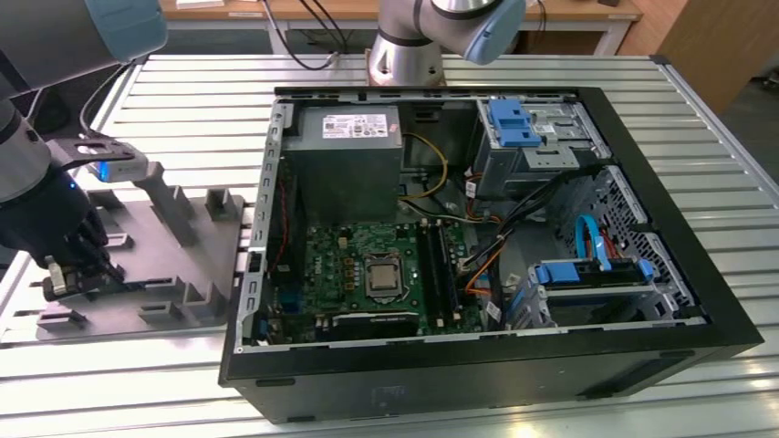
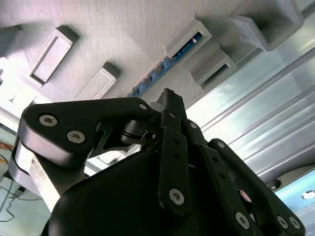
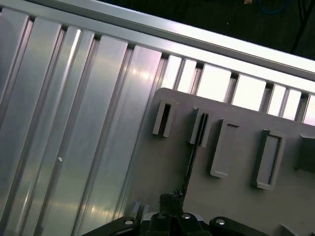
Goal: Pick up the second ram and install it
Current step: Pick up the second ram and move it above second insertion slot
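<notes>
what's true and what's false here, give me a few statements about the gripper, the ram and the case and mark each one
1. The gripper is over the grey holder plate. True.
2. The computer case is open, with its motherboard showing. True.
3. The second ram is seated in the motherboard. False: it stands on edge in a slot of the holder plate.
4. The holder plate is at the exterior view's right of the case. False: it is at the exterior view's left of it.

The arm (image 1: 27,169) stands at the exterior view's left, wrist vertical, gripper (image 1: 83,274) pointing straight down.
</notes>
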{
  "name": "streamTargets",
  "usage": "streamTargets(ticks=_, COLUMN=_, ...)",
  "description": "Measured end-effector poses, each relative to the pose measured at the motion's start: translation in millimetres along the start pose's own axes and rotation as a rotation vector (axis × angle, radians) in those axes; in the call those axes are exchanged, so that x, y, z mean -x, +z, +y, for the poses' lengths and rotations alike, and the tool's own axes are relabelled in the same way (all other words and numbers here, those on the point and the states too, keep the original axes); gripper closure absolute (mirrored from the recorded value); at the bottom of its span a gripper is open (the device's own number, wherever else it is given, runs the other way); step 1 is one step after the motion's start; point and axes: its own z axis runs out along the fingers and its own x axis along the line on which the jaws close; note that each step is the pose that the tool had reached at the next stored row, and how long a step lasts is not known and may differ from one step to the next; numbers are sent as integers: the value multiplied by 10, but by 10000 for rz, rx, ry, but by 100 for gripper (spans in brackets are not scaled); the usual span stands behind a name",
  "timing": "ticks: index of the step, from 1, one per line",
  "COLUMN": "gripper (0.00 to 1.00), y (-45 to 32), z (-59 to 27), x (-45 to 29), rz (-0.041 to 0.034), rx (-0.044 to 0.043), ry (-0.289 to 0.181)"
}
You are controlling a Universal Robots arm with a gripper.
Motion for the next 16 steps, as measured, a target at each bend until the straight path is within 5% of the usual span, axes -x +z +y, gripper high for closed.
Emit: streamTargets(ticks=16, gripper=90, y=19, z=1, x=1, rz=-122, rx=19, ry=2312)
